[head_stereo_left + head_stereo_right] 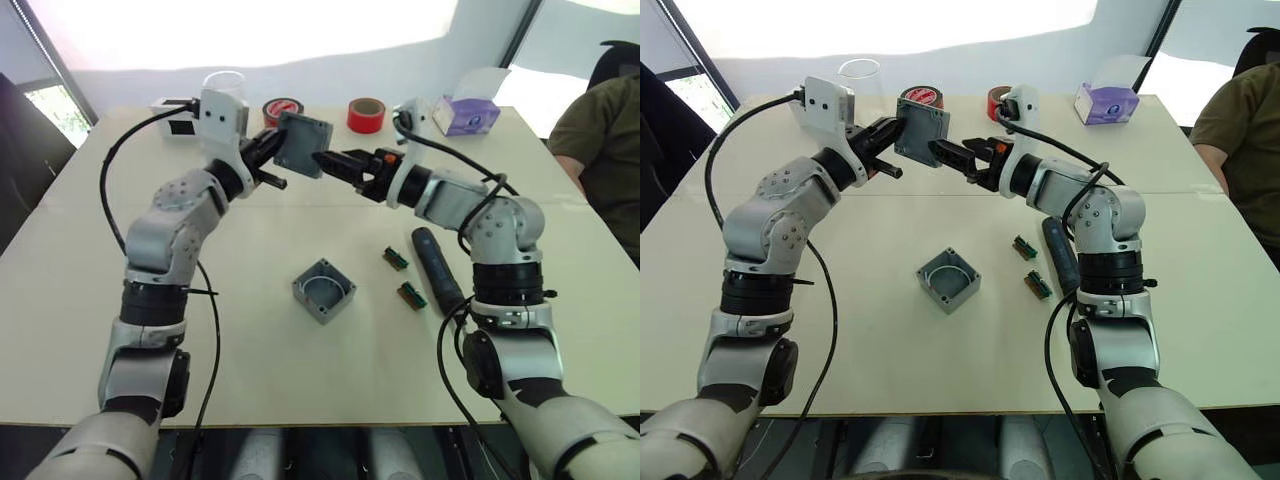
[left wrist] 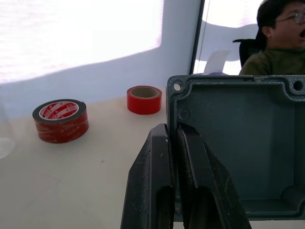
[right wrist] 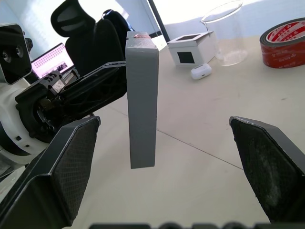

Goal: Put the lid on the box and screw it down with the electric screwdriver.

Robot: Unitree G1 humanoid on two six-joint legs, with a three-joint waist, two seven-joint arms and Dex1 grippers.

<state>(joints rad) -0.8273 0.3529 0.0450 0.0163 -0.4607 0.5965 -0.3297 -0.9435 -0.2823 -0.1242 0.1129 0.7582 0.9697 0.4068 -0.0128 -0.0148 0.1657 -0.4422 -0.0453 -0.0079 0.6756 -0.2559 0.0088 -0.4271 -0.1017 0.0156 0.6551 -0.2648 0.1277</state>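
Left tool [image 1: 272, 165] clamped on the rim of the lid [image 1: 303, 143], held upright above the tabletop [image 1: 250, 330]; right tool [image 1: 330, 160] wide open facing it; box [image 1: 324, 290] and electric screwdriver [image 1: 437, 269] lying below

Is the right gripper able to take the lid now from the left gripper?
Probably yes: the right gripper is open, the lid stands edge-on between its fingers, clamped by the left gripper.
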